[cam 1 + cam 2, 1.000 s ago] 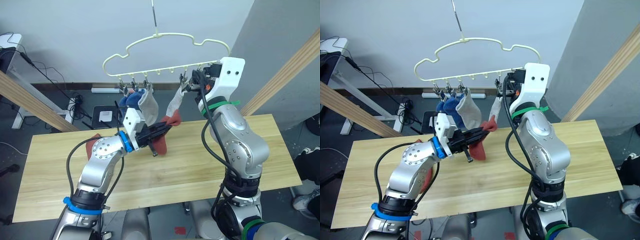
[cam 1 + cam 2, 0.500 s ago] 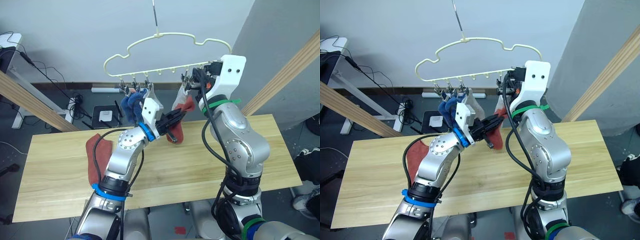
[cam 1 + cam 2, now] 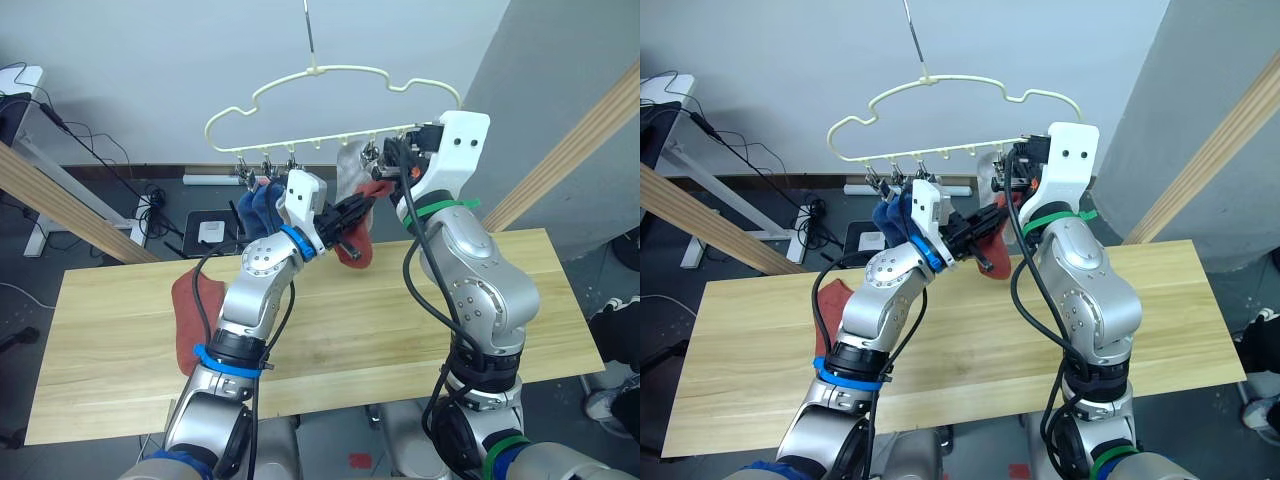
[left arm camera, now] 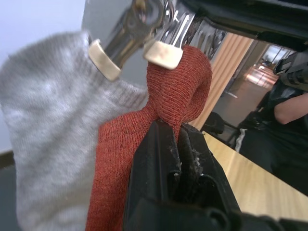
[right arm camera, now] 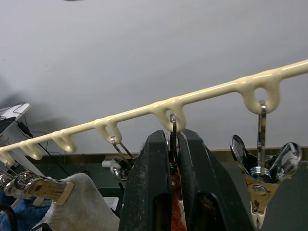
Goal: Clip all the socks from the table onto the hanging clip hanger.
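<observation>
Now we see that the left end effector (image 3: 362,207) has moved sideways toward the right end effector at the clip hanger (image 3: 330,105), and it has brought its rust-red sock (image 4: 159,120) with it; one second ago this sock hung a little lower, in front of the left arm, farther from the right end effector. We judge that the task is now at the clipping step for this sock. In the left wrist view the two black fingers (image 4: 156,159) are pressed together on a fold of the red sock, and the top of the fold touches the pale pad of a silver clip (image 4: 162,50). A light grey sock (image 4: 43,125) hangs just beside it from the next clip. The right end effector (image 5: 172,159) has stayed at the hanger bar; its fingers are closed on a clip that hangs from a loop of the bar, and a bit of red fabric shows between them. We cannot tell if this clip already bites the sock. A second rust-red sock (image 3: 188,320) lies on the tabletop, and blue socks (image 3: 258,205) hang from the clips toward the robot's left.
</observation>
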Robot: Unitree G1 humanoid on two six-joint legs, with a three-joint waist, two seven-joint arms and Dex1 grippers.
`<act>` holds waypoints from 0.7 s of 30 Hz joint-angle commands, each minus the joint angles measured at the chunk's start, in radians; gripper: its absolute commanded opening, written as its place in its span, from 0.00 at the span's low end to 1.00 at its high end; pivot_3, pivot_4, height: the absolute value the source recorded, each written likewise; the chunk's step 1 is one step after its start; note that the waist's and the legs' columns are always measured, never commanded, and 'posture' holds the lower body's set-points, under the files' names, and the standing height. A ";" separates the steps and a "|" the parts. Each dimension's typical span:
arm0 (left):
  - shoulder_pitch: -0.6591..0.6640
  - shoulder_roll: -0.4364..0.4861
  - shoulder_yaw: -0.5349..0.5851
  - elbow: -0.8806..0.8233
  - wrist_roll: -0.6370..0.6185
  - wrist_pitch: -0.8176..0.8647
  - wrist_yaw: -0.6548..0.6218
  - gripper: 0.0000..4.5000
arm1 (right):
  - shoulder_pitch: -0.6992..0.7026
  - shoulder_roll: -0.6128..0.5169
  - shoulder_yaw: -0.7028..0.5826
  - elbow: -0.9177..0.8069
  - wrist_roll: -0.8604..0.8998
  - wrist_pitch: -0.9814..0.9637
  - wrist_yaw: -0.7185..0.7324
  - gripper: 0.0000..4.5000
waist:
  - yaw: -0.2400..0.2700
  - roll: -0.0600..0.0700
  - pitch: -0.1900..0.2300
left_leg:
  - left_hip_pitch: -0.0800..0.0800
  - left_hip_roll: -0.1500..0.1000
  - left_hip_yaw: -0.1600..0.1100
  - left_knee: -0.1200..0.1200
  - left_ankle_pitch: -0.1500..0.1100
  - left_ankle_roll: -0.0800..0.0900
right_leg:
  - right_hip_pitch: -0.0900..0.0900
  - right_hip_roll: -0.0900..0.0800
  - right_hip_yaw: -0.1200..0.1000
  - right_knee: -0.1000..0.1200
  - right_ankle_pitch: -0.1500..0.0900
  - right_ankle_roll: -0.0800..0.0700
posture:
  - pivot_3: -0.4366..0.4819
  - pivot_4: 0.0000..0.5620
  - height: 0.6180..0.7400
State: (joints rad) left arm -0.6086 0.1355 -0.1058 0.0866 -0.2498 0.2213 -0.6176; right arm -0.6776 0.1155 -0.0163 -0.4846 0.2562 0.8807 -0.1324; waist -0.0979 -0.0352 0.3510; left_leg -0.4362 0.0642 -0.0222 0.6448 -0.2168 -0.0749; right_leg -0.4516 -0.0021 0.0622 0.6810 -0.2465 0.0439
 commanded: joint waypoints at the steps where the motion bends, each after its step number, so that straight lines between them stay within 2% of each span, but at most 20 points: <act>1: -0.024 -0.009 0.014 -0.052 -0.022 0.014 0.014 0.01 | -0.011 0.003 0.004 -0.041 0.007 -0.009 0.005 0.00 | 0.000 0.000 0.000 | 0.000 0.000 0.000 0.000 0.000 0.000 | 0.000 0.000 0.000 0.000 0.000 0.000 | 0.29 0.57 1.00; 12: -0.031 -0.011 0.015 -0.048 -0.021 0.011 0.028 0.01 | -0.001 0.006 0.007 -0.046 0.001 -0.010 -0.001 0.00 | 0.000 0.000 0.000 | 0.000 0.000 0.000 0.000 0.000 0.000 | 0.000 0.000 0.000 0.000 0.000 0.000 | 0.29 0.57 1.00; 15: -0.035 -0.011 0.011 -0.046 -0.013 0.005 0.031 0.00 | 0.005 0.016 0.006 -0.057 0.020 -0.015 0.011 0.21 | 0.000 0.000 0.000 | 0.000 0.000 0.000 0.000 0.000 0.000 | 0.000 0.000 0.000 0.000 0.000 0.000 | 0.29 0.57 1.00; 19: -0.038 -0.014 0.013 -0.038 -0.013 -0.002 0.038 0.00 | 0.013 0.024 0.015 -0.070 0.029 0.009 0.014 0.55 | 0.000 0.000 0.000 | 0.000 0.000 0.000 0.000 0.000 0.000 | 0.000 0.000 0.000 0.000 0.000 0.000 | 0.29 0.56 1.00; 21: -0.040 -0.012 0.011 -0.035 -0.017 -0.004 0.030 0.00 | 0.023 0.016 0.024 -0.089 0.042 0.028 0.028 0.68 | 0.001 0.000 0.000 | 0.000 0.000 0.000 0.000 0.000 0.000 | 0.000 0.000 0.000 0.000 0.000 0.000 | 0.29 0.56 1.00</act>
State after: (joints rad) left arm -0.6260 0.1305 -0.0972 0.0833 -0.2601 0.2431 -0.5796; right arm -0.6605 0.1290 -0.0104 -0.5095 0.2703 0.9013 -0.1254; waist -0.0973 -0.0352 0.3510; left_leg -0.4362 0.0641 -0.0220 0.6449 -0.2168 -0.0749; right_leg -0.4516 -0.0022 0.0623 0.6809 -0.2465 0.0440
